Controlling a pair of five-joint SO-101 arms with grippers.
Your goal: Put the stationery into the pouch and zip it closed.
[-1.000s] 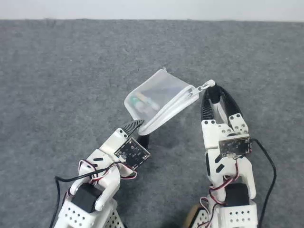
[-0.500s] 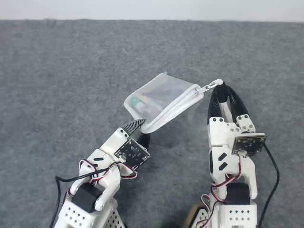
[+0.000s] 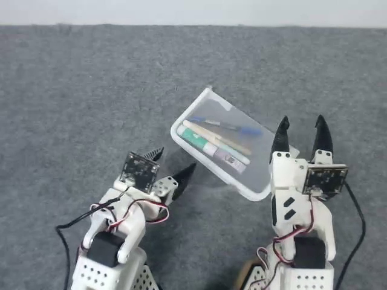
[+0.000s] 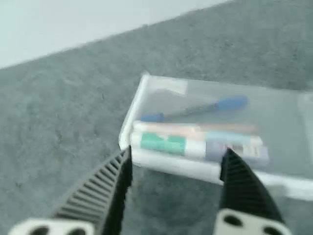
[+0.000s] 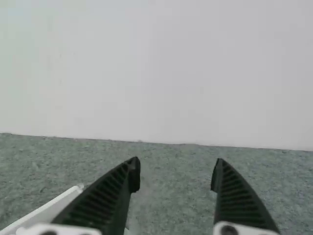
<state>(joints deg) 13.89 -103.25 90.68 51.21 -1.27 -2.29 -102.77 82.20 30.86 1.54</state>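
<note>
The translucent pouch (image 3: 257,174) lies flat on the grey table, between my two arms. Inside it I see a blue pen (image 3: 233,125), a beige stick (image 3: 221,139) and a green-and-white tube (image 3: 202,140). My left gripper (image 3: 175,159) is open, just short of the pouch's near left edge and holding nothing. The left wrist view has that gripper (image 4: 177,152) framing the pouch (image 4: 274,142) and the green-labelled tube (image 4: 166,143). My right gripper (image 3: 302,119) is open and empty at the pouch's right end. In the right wrist view it (image 5: 176,162) points at the far wall, with a white pouch edge (image 5: 54,210) beside it.
Grey carpet-like table (image 3: 78,90) surrounds the pouch, with free room to the left, right and far side. A pale wall (image 5: 156,63) stands past the table's far edge.
Both grippers have let go of the pouch, which dropped from its raised, tilted pose to lie flat. The right gripper opened and drew back; the left one opened and stayed in place.
</note>
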